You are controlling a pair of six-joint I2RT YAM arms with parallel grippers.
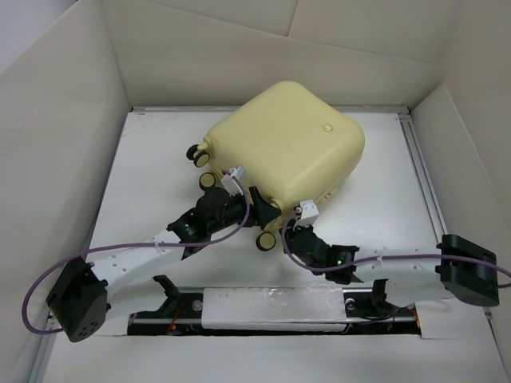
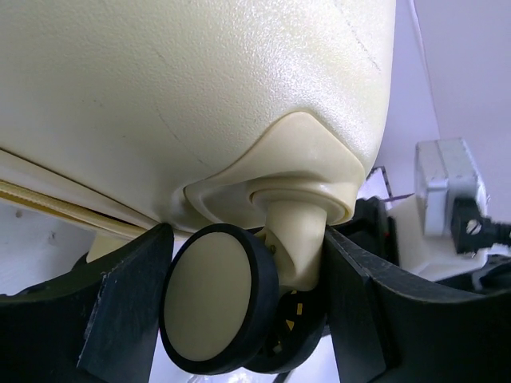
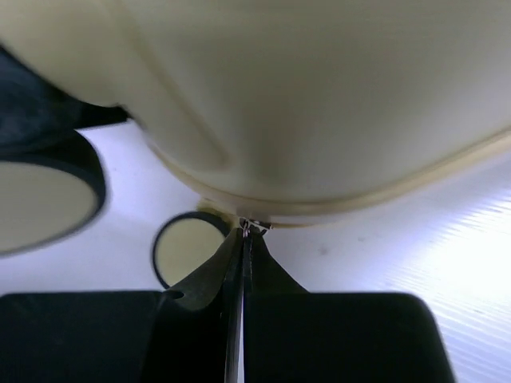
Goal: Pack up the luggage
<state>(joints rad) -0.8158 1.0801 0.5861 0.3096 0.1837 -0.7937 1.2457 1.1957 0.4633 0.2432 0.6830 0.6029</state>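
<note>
**Top external.** Showed the luggage (image 1: 287, 144), pale yellow and shut, lying flat and askew toward the far middle of the white counter (image 1: 383, 183), with its small round emblem (image 1: 327, 128) facing up. Placed the left fingers (image 1: 257, 199) at the shell's near-left corner. Placed the right fingers (image 1: 294, 233) just beside them, along the near edge.

**Left wrist.** Caught those left fingers set wide but closed on a cream-and-black caster (image 2: 219, 299), under the rounded corner of the shell. Showed one finger against the wheel and the other against the cream stem.

**Right wrist.** Found the right fingers pressed tightly together, with their tips up against the seam (image 3: 383, 195) that ran along the shell's lower edge. Picked out a small metal tab (image 3: 249, 226) glinting right at those tips. Could not tell whether the tab was pinched between them. Showed a second caster (image 3: 188, 247) just beyond the fingers to the left, low over the counter.
</note>
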